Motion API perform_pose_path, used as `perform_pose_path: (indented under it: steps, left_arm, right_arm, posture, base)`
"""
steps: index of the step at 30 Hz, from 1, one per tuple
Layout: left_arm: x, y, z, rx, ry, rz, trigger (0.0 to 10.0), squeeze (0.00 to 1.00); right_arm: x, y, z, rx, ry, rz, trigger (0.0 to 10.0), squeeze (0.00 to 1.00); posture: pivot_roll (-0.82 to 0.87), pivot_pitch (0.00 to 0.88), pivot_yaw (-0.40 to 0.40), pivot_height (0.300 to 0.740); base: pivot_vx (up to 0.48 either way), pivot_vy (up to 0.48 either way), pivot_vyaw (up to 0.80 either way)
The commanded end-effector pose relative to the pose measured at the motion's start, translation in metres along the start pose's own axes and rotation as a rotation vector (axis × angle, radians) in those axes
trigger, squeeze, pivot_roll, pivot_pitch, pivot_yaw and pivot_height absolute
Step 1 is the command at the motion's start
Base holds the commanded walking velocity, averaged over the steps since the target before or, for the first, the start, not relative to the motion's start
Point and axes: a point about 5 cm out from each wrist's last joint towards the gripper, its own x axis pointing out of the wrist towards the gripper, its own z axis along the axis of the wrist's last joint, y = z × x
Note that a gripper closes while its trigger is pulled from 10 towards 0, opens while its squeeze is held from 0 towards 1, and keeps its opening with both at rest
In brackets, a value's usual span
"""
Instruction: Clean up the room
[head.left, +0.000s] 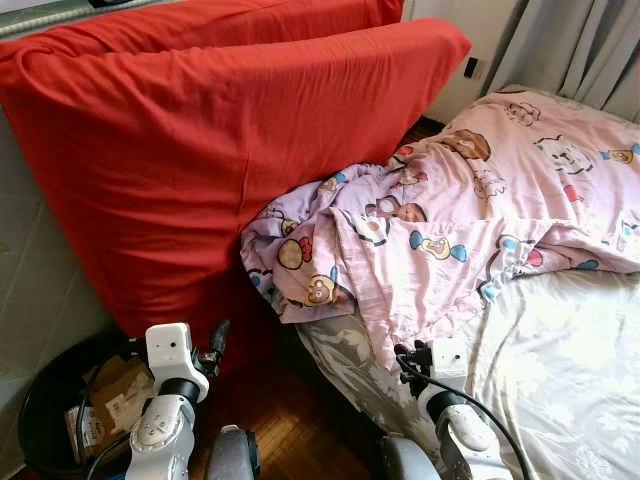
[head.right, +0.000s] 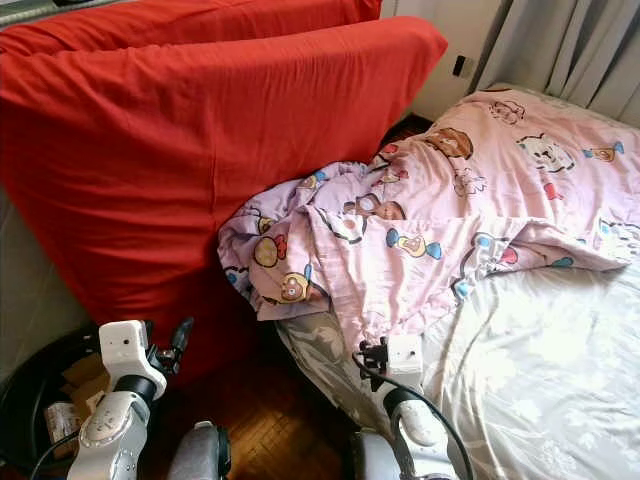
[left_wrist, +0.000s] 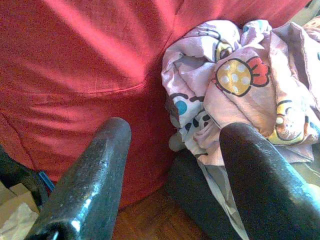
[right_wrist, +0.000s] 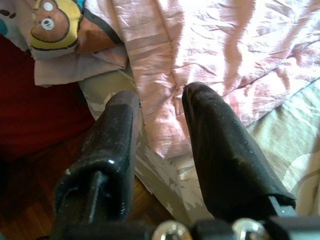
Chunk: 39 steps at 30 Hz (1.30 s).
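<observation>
Pink quilt (head.left: 470, 210) rumpled on pale bed (head.left: 560, 370)

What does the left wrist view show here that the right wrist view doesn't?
Left wrist view: the left gripper, fingers apart and holding nothing, aimed at the gap between the red cushion and the bunched blanket corner.

Right wrist view: the pale floral bedsheet under the blanket's edge, and the right gripper, fingers open, their tips at that hanging edge.

Both: the big red cushion, the pink cartoon-print blanket and the wooden floor.
</observation>
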Motion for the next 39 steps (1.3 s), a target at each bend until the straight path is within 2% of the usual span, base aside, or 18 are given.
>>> perform_pose_path:
  steps: [1,5,25,33,39]
  left_arm:
    - [-0.001,0.001,-0.001,0.000,0.008,0.002,10.0,0.00]
    - [-0.001,0.001,-0.001,0.001,0.009,0.003,10.0,0.00]
    - [-0.005,0.003,0.000,0.005,0.008,0.003,10.0,0.00]
    - [-0.009,0.004,0.001,0.006,0.006,0.009,10.0,0.00]
    - [-0.016,0.006,0.003,0.010,0.004,0.012,10.0,0.00]
  right_arm:
    - [-0.003,-0.001,-0.006,0.002,0.030,0.000,10.0,0.00]
    - [-0.003,-0.001,-0.008,-0.002,0.043,-0.010,10.0,0.00]
    - [-0.002,0.007,-0.011,-0.011,0.063,0.029,10.0,0.00]
    - [0.000,0.008,-0.013,-0.007,0.088,0.012,10.0,0.00]
    - [0.004,0.001,-0.013,0.103,0.133,-0.104,10.0,0.00]
  posture:
    - [0.04,0.121,-0.034,0.620]
    - [0.04,0.129,-0.034,0.620]
    - [0.06,0.152,-0.034,0.620]
    - [0.07,0.167,-0.032,0.620]
    - [0.09,0.197,-0.027,0.620]
  base:
    - [0.000,0.000,0.00]
    - [0.000,0.000,0.00]
    - [0.280,0.000,0.00]
    - [0.000,0.000,0.00]
    - [0.000,0.000,0.00]
